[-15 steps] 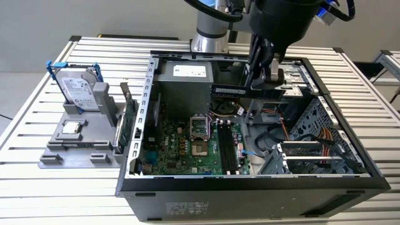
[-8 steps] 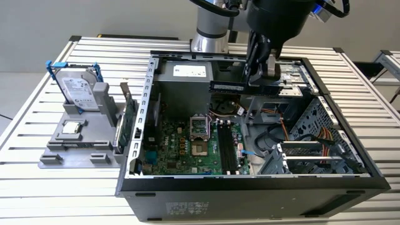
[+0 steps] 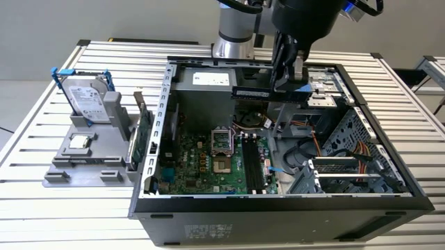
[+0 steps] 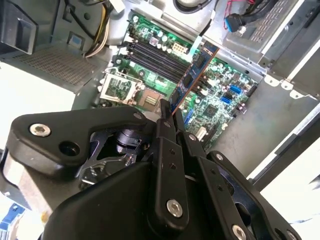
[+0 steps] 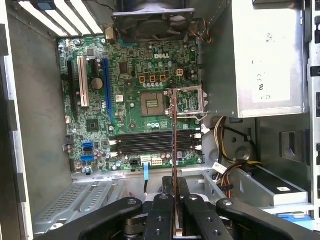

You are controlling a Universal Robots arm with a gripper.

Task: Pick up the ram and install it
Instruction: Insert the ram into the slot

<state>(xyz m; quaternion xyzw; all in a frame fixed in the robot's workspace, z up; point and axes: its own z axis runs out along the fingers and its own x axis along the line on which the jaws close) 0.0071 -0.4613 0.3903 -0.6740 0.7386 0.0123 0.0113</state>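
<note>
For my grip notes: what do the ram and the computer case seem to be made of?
The ram, held in the gripper, looks like rigid circuit board, matte dark, with black chips, probably plastic-cased. The computer case looks like bare grey sheet metal: thin folded walls with punched holes.

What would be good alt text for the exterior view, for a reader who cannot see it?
The gripper holds the ram over an open computer case. At the exterior view's left, a grey stand carries a hard drive and a green card.
</note>
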